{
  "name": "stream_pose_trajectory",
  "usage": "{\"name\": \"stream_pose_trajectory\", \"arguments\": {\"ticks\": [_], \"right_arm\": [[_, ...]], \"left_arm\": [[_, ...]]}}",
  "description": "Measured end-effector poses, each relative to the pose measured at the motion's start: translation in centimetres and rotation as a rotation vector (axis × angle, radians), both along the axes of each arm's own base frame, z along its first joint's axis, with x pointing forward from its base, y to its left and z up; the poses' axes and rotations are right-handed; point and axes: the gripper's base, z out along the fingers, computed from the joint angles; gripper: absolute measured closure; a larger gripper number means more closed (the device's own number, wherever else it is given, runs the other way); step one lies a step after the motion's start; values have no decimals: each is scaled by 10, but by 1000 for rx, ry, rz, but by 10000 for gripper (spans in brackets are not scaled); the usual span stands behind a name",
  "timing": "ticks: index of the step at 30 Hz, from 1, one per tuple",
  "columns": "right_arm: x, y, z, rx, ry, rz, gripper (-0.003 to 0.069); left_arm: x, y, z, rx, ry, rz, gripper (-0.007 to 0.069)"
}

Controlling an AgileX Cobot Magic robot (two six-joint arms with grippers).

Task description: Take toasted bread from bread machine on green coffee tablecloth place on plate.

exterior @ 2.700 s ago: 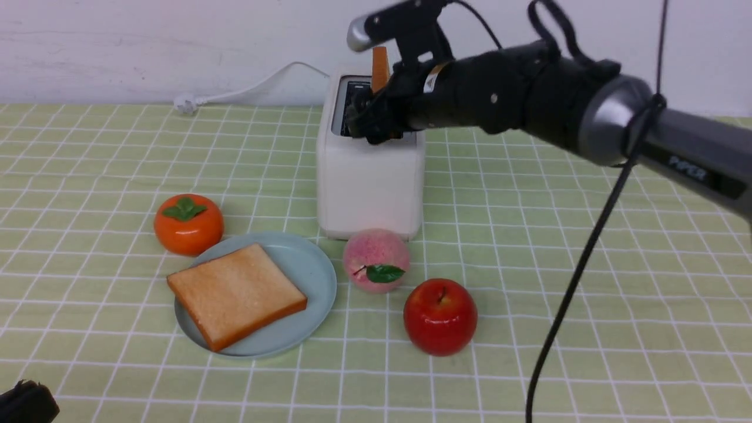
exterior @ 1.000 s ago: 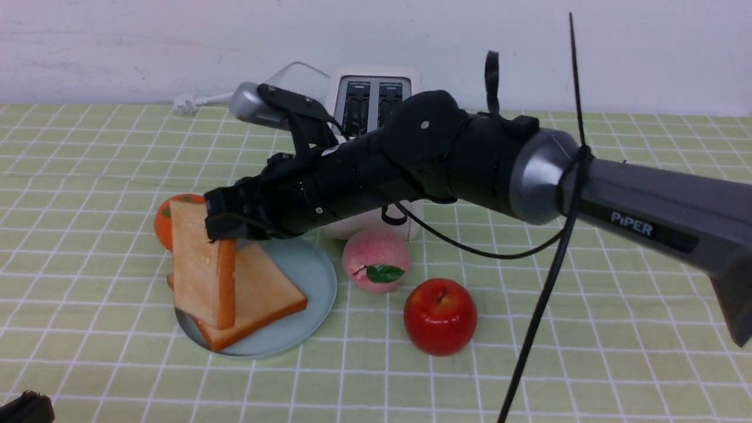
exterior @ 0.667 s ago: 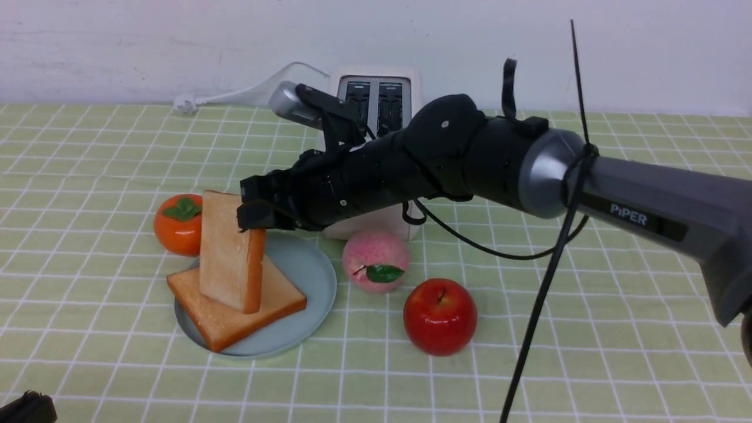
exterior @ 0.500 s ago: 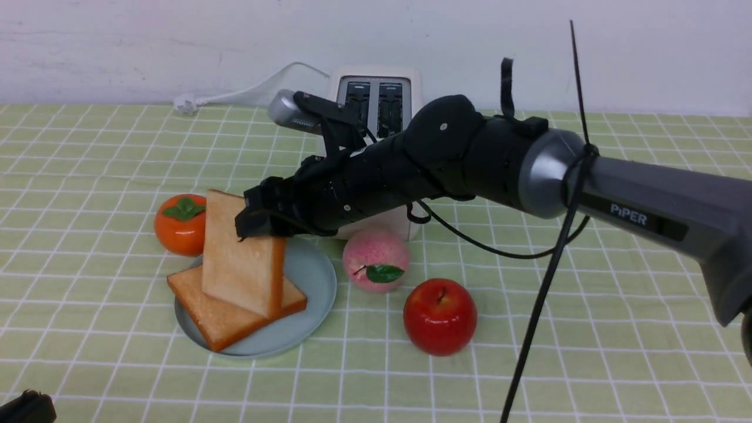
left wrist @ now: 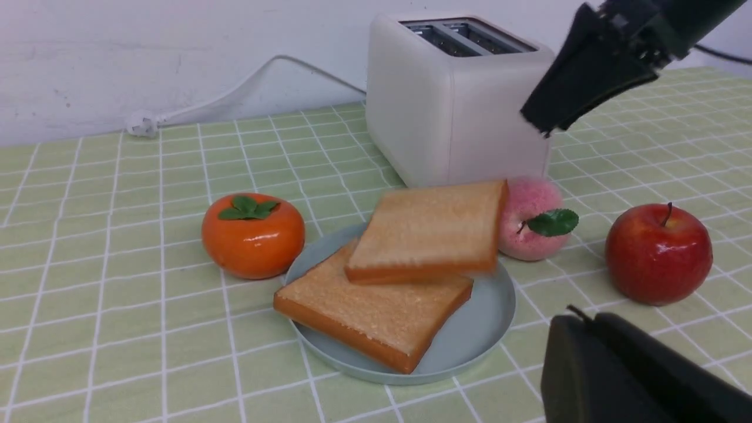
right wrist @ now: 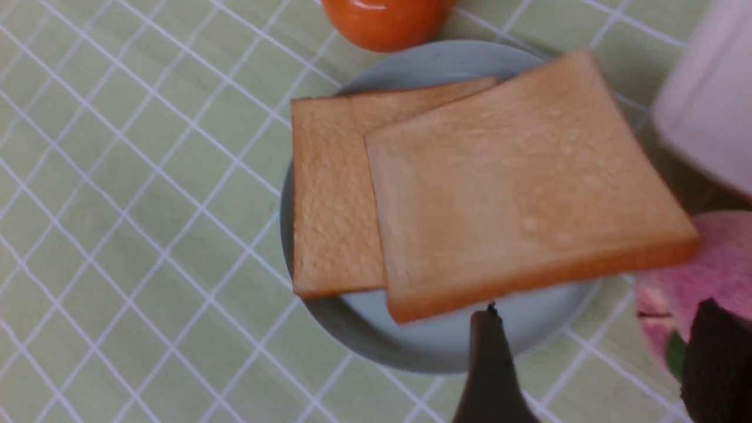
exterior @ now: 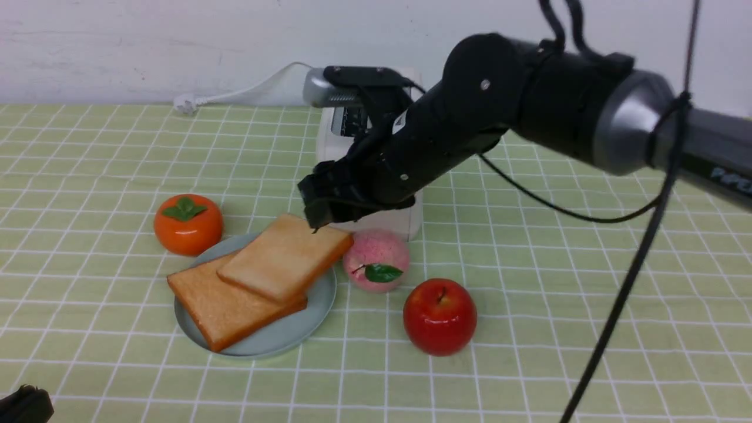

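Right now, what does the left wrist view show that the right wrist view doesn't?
Only the left wrist view: the bread machine with its empty slots, the red apple and the white plug. Only the right wrist view: a look down past the right claw, open and holding nothing. Both: two slices of toasted bread, one partly on the other, on the plate, with the persimmon and the peach beside it.

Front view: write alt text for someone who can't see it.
Two toast slices overlap on a blue-grey plate, the right gripper open above the upper slice. Behind stands a toaster; a persimmon, peach and apple sit nearby.
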Motion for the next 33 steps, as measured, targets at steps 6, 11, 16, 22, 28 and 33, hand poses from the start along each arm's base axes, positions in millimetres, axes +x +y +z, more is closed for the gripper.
{"name": "stream_pose_trajectory", "arguments": {"ticks": [6,11,16,22,28,33], "right_arm": [[-21,-15,38,-7,-35,23,333],[-57,-41,85,-29,-60,62,510],[-101,-73,115,-118,-28,45,664],[-163,-104,117,-175,2,-61,663],[-233,-151,84,-165,34,-196,659],[-267,-184,54,-97,55,-243,657]], "left_arm": [[0,0,1,-4,-12,3,622],[0,1,2,-8,-25,7,620],[1,1,5,-17,-50,14,620],[0,0,6,-68,-44,5,620],[0,0,7,-90,-47,3,620],[-1,-1,6,-107,-35,-3,614]]}}
